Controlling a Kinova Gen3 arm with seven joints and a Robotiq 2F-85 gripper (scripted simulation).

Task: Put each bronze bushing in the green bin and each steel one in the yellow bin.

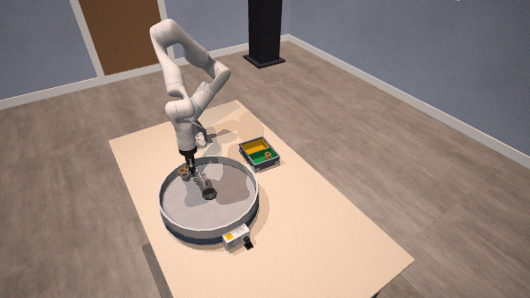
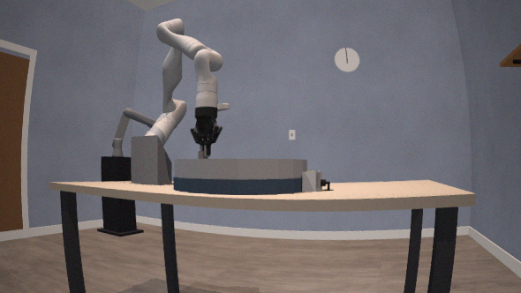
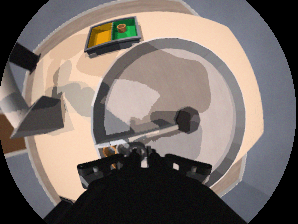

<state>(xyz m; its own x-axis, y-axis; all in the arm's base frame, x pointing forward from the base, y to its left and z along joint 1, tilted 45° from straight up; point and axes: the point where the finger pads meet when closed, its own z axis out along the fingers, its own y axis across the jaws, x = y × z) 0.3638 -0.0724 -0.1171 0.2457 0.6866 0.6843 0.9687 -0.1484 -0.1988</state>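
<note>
The round grey turntable (image 1: 208, 193) sits mid-table, with a dark hub (image 1: 208, 194) and a short grey bar running out from it. My gripper (image 1: 191, 170) points straight down over the turntable's far left rim. It is shut on a small grey steel bushing (image 2: 203, 153), held just above the rim wall. A bronze bushing (image 1: 182, 170) lies on the turntable right beside the fingers. The two-part bin stands to the right, with a yellow half (image 1: 254, 145) and a green half (image 1: 260, 157). One bronze bushing (image 1: 268, 155) lies in the green half. The wrist view shows the bin (image 3: 113, 35) far off and the hub (image 3: 188, 119).
A small white control box (image 1: 236, 236) sits at the turntable's front edge. The arm's grey base block (image 2: 149, 166) stands at the table's far end. The turntable has a raised rim wall (image 2: 240, 169).
</note>
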